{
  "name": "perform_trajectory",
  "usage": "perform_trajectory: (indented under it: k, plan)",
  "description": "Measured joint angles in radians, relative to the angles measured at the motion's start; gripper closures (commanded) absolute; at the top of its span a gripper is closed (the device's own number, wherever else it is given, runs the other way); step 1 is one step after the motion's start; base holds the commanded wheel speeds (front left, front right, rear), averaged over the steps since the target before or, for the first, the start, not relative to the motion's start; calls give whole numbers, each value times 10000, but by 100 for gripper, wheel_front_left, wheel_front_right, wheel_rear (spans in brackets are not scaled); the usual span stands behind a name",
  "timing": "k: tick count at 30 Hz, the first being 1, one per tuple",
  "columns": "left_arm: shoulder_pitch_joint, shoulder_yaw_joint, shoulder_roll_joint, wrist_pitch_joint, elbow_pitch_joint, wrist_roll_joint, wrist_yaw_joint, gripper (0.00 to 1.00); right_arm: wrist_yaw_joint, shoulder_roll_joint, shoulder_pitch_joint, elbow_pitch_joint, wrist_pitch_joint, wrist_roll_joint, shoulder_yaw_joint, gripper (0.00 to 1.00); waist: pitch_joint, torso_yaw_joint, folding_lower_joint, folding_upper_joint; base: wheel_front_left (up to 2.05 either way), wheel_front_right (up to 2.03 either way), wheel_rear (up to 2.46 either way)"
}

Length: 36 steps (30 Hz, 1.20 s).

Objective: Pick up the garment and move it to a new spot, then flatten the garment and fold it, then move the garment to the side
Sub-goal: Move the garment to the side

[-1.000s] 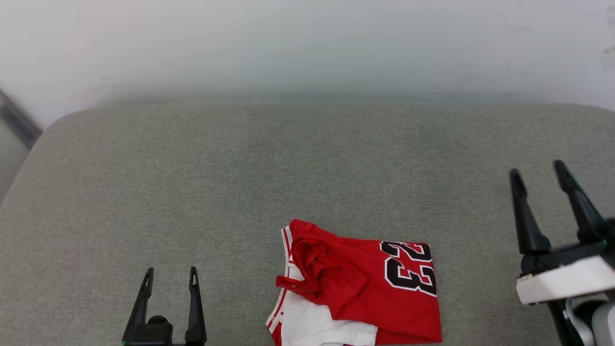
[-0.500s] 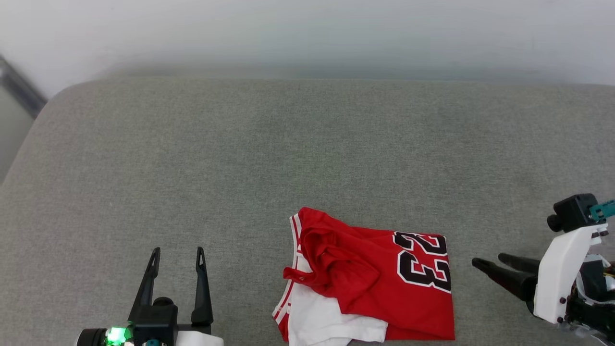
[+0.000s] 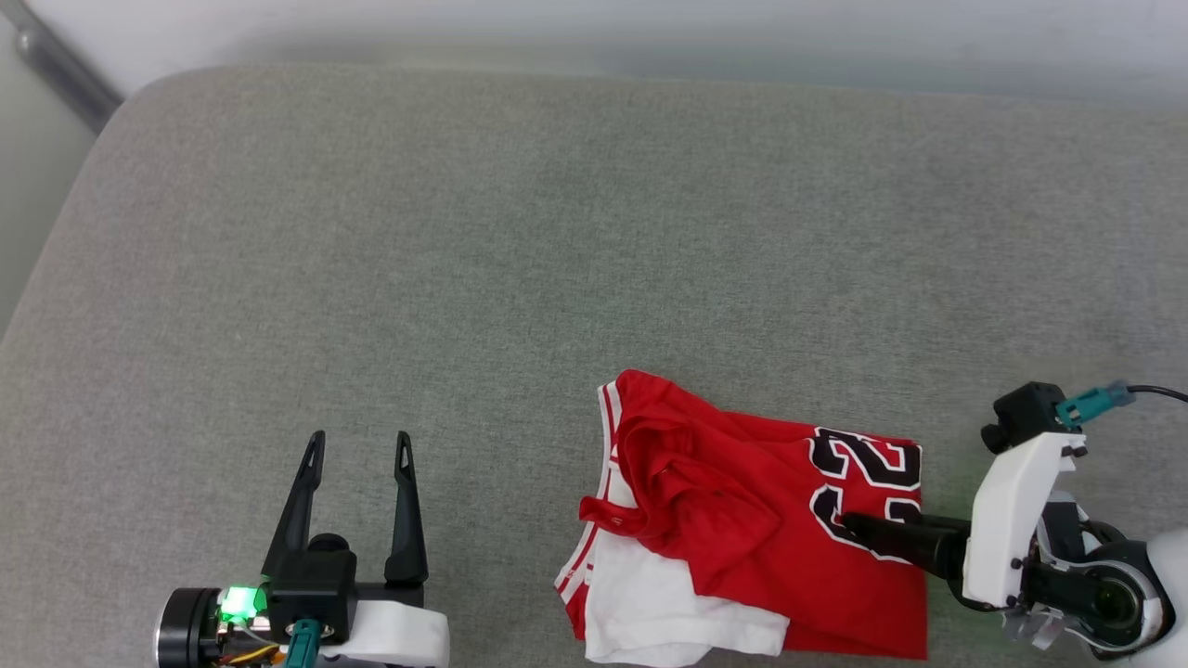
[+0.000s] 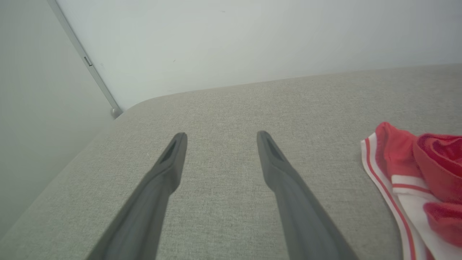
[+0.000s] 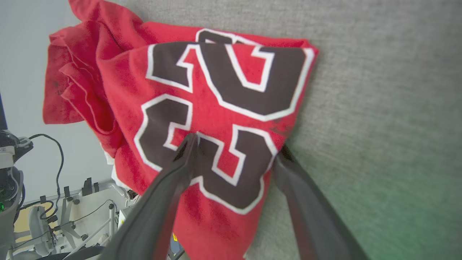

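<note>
Right claw point(image 5: 237, 145), spread, straddles the edge of one garment point(image 3: 733, 547) — left claw point(image 3: 360, 438) spread, empty.

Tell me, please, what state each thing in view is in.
garment: crumpled, partly folded over, lying on the grey cushion.
left claw: open, empty, clear of the garment.
right claw: open, straddling the garment's numbered edge, not yet closed.

The garment point(image 3: 742, 520) is laid on the cushion point(image 3: 557, 232). The left gripper point(image 3: 360, 438) is held well to the garment's left. The right gripper point(image 5: 237, 143) is set at the garment's right edge, one finger point(image 5: 169, 180) over it.
</note>
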Motion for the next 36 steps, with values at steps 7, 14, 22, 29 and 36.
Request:
perform_trajectory:
  k: [7, 14, 22, 29, 36]
  plan:
    - [-244, -67, -75, 0, -21, -2, 8, 0, 67, 159, -469, 637, -111, -157, 378, 0, 494, 327, -1, 0, 0, 0, 0]
    - [-267, -65, -146, 0, 38, -17, 17, 0, 42, -79, -632, 704, -203, -38, 828, 100, 539, 423, -1, 0, 0, 0, 0]
    - [-24, 31, -180, 0, 63, -33, 104, 0, 0, -316, -631, 274, -552, 194, 1580, 100, 93, 239, 1, 0, 0, 0, 0]
    - [414, 293, -161, 0, 4, -75, 190, 0, -6, -1034, -1114, -790, -721, 188, 2176, 100, -298, -435, 2, 0, 0, 0, 0]
    - [777, 669, -46, 0, -151, -88, 280, 0, -6, -2082, -1509, -2180, -642, 79, 2568, 100, -541, -1587, 1, 0, 0, 0, 0]
